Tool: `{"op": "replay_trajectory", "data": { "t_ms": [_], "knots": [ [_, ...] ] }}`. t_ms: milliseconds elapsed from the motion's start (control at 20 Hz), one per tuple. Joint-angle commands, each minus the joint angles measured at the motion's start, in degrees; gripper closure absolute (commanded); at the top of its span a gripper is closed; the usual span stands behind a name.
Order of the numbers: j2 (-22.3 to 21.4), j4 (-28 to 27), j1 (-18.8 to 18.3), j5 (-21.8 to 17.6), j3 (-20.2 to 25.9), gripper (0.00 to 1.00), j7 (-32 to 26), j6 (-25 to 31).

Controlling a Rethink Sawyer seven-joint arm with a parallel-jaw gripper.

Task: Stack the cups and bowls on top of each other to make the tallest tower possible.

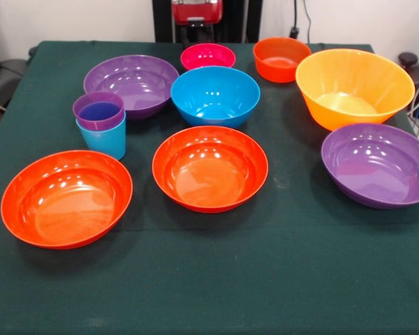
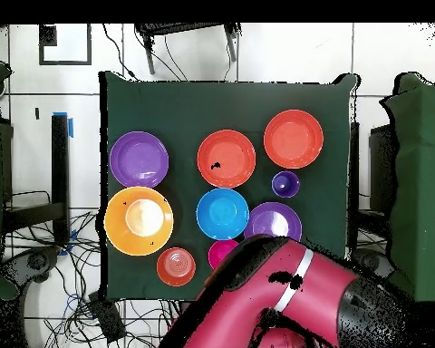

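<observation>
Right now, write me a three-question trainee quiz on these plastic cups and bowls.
1. True or false: the glossy purple plastic cup sits nested inside the light blue plastic cup.
2. How many wide orange-red plastic bowls stand on the green-clothed table? A one, B two, C three.
3. Fill in: in the front view, the bowl just nearer the camera than the small pink plastic bowl is coloured ____.
Key: 1 true; 2 B; 3 blue.

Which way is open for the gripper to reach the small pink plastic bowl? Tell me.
Probably from above: the small pink plastic bowl sits upright and empty at the robot's edge of the table, right up against the medium blue plastic bowl. The arm partly hangs over it.
</observation>
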Motion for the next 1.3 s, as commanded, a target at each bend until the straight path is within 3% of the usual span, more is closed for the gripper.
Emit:
{"op": "replay_trajectory", "data": {
  "t_ms": [50, 350, 650, 950, 1300],
  "knots": [
    [2.4, -8.8, -0.6, 0.6, 4.9, 0.00, 7.0, 6.7],
    [-3.0, -6.7, -1.3, 0.7, 6.0, 0.00, 7.9, 14.4],
    [-5.6, -5.6, -2.7, -0.1, 6.8, 0.00, 8.1, 16.9],
    [-9.0, -5.0, -4.4, -0.9, 8.4, 0.00, 7.2, 23.0],
    [-9.4, -4.4, -3.8, -0.2, 7.9, 0.00, 6.3, 24.6]
  ]
}}
